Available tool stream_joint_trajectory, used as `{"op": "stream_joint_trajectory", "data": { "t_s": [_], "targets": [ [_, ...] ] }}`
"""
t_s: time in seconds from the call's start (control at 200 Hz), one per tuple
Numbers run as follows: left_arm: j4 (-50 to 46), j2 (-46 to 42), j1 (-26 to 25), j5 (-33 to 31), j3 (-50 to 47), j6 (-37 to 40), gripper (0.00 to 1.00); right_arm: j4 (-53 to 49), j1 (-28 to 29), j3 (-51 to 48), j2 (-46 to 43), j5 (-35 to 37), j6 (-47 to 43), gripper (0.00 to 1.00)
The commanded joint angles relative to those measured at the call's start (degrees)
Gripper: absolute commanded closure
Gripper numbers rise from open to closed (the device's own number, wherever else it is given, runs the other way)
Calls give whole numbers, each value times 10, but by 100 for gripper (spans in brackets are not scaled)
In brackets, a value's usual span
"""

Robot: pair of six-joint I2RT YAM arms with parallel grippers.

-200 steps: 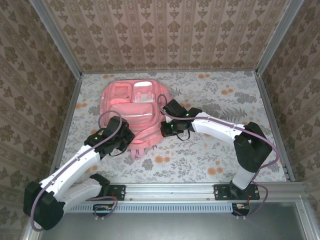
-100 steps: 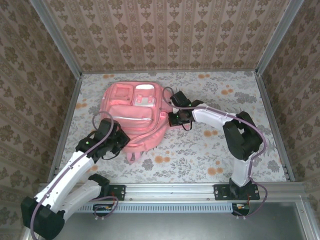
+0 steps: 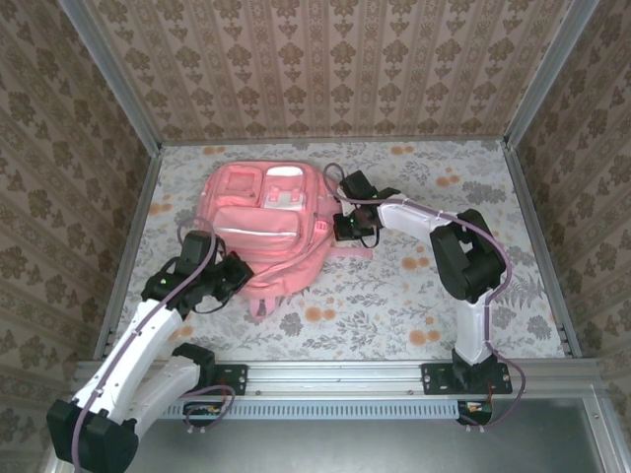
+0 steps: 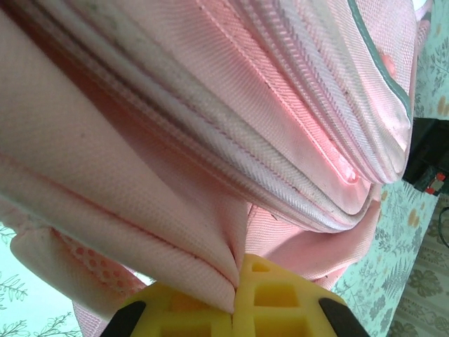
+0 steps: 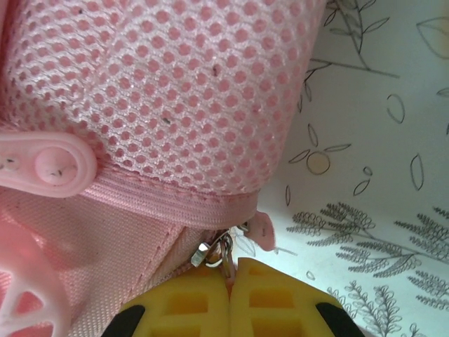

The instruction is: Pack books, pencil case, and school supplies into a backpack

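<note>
Currently: both grippers clamped shut on the backpack (image 3: 261, 232).
On the floral table (image 3: 444, 296), left gripper (image 4: 235, 289) pinches a fabric fold at its near-left edge; right gripper (image 5: 229, 275) grips the zipper pull (image 5: 216, 253) on its right side. White patch (image 3: 286, 189) too small to read.

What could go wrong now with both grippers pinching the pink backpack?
The right gripper is shut on just the small metal zipper pull, which could slip out under a tug. The left gripper pinches only a thin fold of backpack fabric, which may pull free, or the soft bag may slide across the table instead of the zipper moving.
</note>
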Motion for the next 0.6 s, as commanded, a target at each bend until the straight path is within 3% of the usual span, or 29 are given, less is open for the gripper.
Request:
{"op": "stream_joint_trajectory", "data": {
  "t_s": [0.0,0.07,0.13,0.17,0.255,0.385,0.52,0.595],
  "targets": [
    [51,10,-5,27,26,11,100,5,-49,24,24,80,-2,100],
    [97,34,-28,18,30,-9,100,0,-56,41,26,78,-13,97],
    [126,60,-55,2,41,-23,100,-8,-62,58,26,69,-20,79],
    [142,79,-74,-12,51,-29,100,-15,-64,71,23,65,-27,62],
    [178,121,-105,-36,69,-43,100,-29,-65,88,9,62,-32,56],
    [177,186,-131,-46,117,-29,74,-25,-64,73,-43,62,-23,47],
    [121,217,-130,-65,164,11,20,-8,-69,16,-128,78,-6,43],
    [80,219,-114,-82,192,52,7,10,-74,-30,-187,98,3,37]
  ]
}}
